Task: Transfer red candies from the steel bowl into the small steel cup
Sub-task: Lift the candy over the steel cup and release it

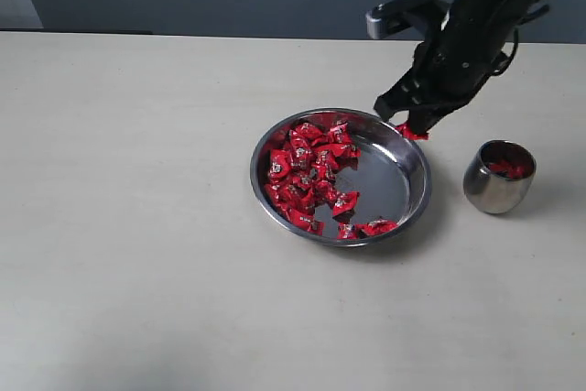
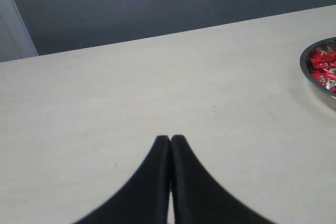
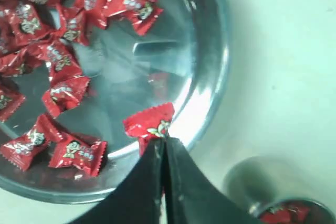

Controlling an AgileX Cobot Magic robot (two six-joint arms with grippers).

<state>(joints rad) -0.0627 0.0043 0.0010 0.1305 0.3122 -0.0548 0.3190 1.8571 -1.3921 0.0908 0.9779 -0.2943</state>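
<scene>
Red candies (image 1: 307, 167) in steel bowl (image 1: 389, 180), cup (image 1: 494, 191)

One red candy (image 3: 149, 123) in hand (image 3: 161, 144)

steel bowl (image 1: 417, 191): polished, mirror-like metal | small steel cup (image 1: 490, 191): brushed metal | red candies (image 1: 307, 167): glossy crinkled wrappers | table (image 1: 137, 226): matt, smooth

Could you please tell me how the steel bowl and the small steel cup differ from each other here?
The steel bowl is wide, shallow and flat-bottomed; the small steel cup is far narrower, deeper and round-sided. The bowl holds many red candies, heaped toward its left in the exterior view; the cup shows only a few. Both are shiny steel, upright, and hold red sweets.
</scene>
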